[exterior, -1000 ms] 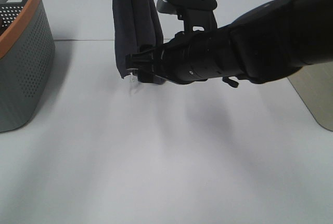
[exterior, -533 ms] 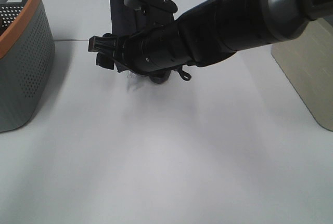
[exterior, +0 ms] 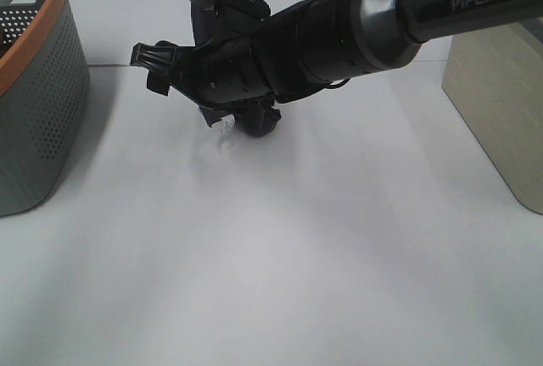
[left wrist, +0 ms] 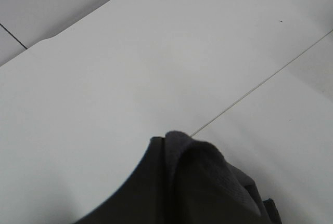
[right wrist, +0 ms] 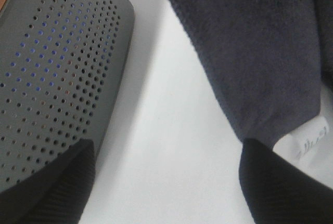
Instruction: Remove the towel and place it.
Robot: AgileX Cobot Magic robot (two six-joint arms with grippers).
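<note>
The basket stands just beyond the right gripper, whose fingers are spread apart over bare table. The towel, dark charcoal with a soft nap, hangs folded beside one finger and outside the gap. Its hemmed lower corner and white tag are right at that fingertip. The left gripper is shut on the towel, which hangs from it above the table. Open table spreads below the fingers, and a box stands well apart.

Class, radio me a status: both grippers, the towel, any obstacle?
Left gripper holds towel hanging above table. Right gripper open beside its lower corner, not gripping. Perforated basket close by right gripper.
</note>
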